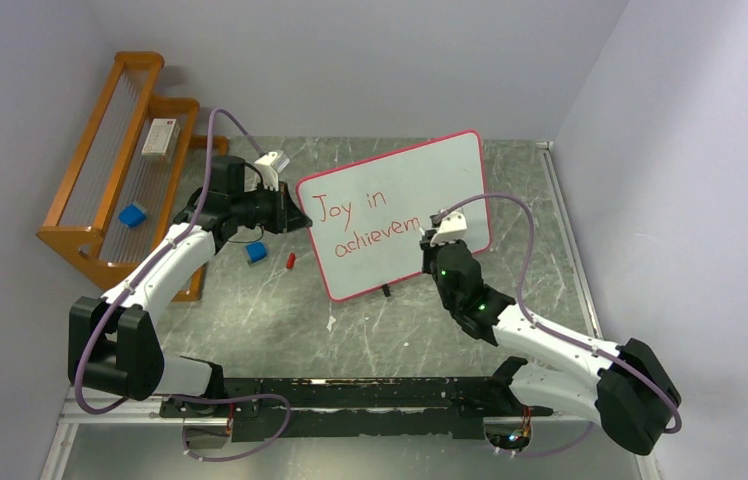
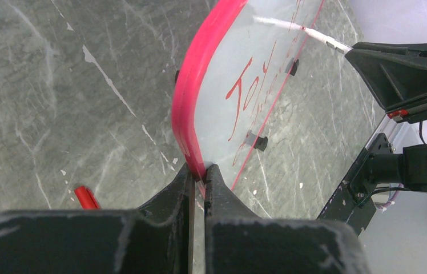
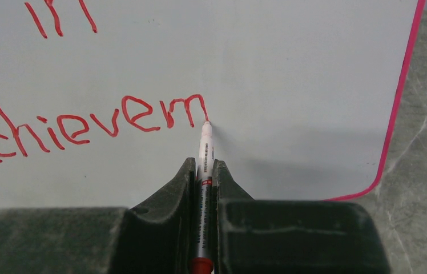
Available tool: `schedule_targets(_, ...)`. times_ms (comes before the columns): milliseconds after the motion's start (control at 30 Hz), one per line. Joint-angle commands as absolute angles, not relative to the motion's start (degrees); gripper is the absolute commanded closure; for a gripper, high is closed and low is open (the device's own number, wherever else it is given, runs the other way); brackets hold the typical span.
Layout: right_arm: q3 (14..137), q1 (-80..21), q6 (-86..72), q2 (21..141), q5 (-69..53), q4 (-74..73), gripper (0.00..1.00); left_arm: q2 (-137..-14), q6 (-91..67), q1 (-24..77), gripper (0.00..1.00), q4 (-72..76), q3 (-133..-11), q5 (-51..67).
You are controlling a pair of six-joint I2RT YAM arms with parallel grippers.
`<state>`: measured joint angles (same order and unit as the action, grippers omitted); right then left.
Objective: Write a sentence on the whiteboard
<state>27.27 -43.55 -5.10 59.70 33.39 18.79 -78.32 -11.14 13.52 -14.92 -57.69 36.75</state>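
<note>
The whiteboard, white with a red-pink border, lies tilted in the middle of the table and reads "Joy in achievem" in red. My left gripper is shut on its left edge; in the left wrist view the red rim sits pinched between the fingertips, gripper. My right gripper is shut on a red marker. The marker tip touches the board at the end of the last "m".
A wooden rack stands at the back left with a white box and a blue block on it. Another blue block and a red marker cap lie left of the board. Walls close in on both sides.
</note>
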Motion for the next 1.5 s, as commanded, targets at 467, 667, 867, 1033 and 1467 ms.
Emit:
schedule_targets(467, 26.9, -43.1, -5.1, 54.6, 35.1, 17.8, 1.0, -78.2, -8.4, 12.1, 0.95, -14.8, -57.7, 30.7)
schedule_targets(667, 25.9, -42.3, -3.8, 53.8, 35.6, 20.0, 1.0, -78.3, -8.5, 12.1, 0.95, -14.8, -57.7, 30.7)
schedule_targets(867, 26.2, -40.7, -3.7, 55.2, 31.9, 21.4, 1.0, -78.3, -8.4, 12.1, 0.95, -14.9, -57.7, 30.7)
schedule_targets(1033, 26.3, -40.4, -3.8, 56.3, 29.7, 21.8, 1.0, -78.4, -8.4, 12.1, 0.95, -14.9, -57.7, 30.8)
schedule_targets(1467, 26.6, -38.9, -4.3, 59.1, 28.4, 23.0, 1.0, -78.5, -8.4, 12.1, 0.95, -14.9, -57.8, 31.0)
